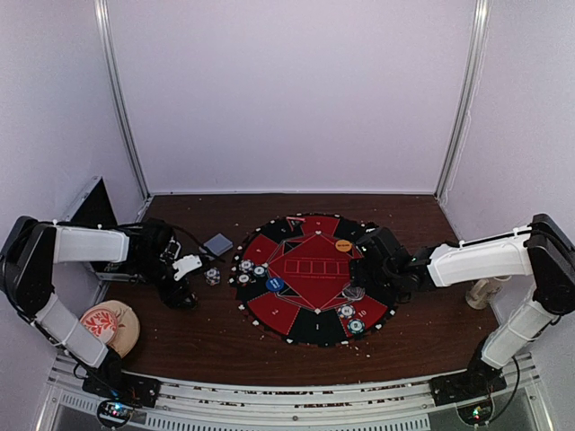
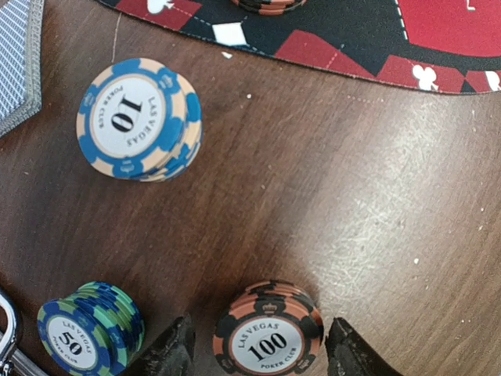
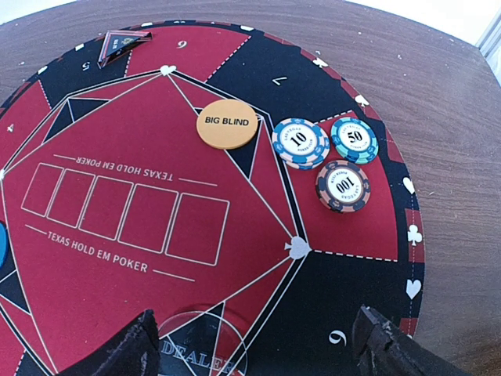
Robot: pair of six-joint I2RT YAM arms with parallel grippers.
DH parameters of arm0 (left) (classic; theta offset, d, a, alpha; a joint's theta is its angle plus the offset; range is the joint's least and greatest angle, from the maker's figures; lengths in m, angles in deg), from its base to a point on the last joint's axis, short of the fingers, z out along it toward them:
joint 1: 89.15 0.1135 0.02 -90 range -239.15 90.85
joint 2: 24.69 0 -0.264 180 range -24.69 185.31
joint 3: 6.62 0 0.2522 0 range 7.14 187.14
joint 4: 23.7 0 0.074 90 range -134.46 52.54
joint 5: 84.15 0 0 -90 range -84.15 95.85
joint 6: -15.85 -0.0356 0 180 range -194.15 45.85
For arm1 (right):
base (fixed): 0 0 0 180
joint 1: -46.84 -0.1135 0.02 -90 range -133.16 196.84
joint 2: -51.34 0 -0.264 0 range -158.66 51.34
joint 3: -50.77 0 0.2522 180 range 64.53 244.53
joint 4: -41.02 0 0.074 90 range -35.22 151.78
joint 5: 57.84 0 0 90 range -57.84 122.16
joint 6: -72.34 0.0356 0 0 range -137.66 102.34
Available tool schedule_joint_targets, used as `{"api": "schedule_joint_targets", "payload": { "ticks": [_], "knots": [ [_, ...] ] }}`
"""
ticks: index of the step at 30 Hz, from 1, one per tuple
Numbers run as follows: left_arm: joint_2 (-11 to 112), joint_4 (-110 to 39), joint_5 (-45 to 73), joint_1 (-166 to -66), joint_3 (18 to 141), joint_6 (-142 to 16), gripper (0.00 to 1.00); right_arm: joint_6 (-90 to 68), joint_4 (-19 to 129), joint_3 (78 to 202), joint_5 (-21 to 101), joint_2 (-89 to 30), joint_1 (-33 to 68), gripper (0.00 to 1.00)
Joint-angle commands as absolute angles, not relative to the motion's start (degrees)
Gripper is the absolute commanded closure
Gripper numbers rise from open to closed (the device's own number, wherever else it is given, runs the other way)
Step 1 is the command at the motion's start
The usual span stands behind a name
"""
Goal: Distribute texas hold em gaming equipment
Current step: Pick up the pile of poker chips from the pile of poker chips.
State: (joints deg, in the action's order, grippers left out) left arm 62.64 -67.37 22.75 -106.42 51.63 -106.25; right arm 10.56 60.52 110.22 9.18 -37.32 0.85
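Note:
In the left wrist view my left gripper (image 2: pixel 262 354) is open and straddles a reddish 100 chip stack (image 2: pixel 268 337) on the bare table, with a gap on each side. A blue-and-cream 10 stack (image 2: pixel 137 117) and a teal 50 stack (image 2: pixel 88 329) stand nearby. The grey-blue card deck (image 2: pixel 16 63) lies at the far left. My right gripper (image 3: pixel 250 352) is open above the mat (image 3: pixel 368 298), over the clear dealer disc (image 3: pixel 200 345). Beyond it lie the orange big blind disc (image 3: pixel 227 123) and chips marked 10 (image 3: pixel 300 143), 50 (image 3: pixel 354 139) and 100 (image 3: pixel 343 186).
In the top view the round red-and-black mat (image 1: pixel 310 310) holds chip stacks at its left (image 1: pixel 244 267) and lower right (image 1: pixel 350 316), plus a blue disc (image 1: pixel 275 284). The metal case (image 1: pixel 90 206) stands at the far left. A round floral dish (image 1: pixel 108 325) lies near the front left.

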Motion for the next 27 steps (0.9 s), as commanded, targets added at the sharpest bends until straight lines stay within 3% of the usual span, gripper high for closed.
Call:
{"api": "schedule_joint_targets", "payload": {
  "ticks": [1,8,21,27],
  "knots": [
    [64.0,-66.9,23.9,-106.1,53.0,-107.2,0.40,10.0,60.1,109.7,8.2,-36.6,0.4,0.13],
    [64.0,-67.1,24.3,-106.1,53.1,-107.1,0.44,10.0,60.1,109.7,8.2,-36.6,0.4,0.13],
    [61.9,-69.0,25.0,-106.1,53.1,-107.6,0.69,9.9,60.3,109.6,7.9,-36.1,0.4,0.13],
    [59.8,-69.8,24.3,-106.1,53.5,-107.4,0.73,10.0,60.2,109.5,7.7,-35.6,0.4,0.13]
  ]
}}
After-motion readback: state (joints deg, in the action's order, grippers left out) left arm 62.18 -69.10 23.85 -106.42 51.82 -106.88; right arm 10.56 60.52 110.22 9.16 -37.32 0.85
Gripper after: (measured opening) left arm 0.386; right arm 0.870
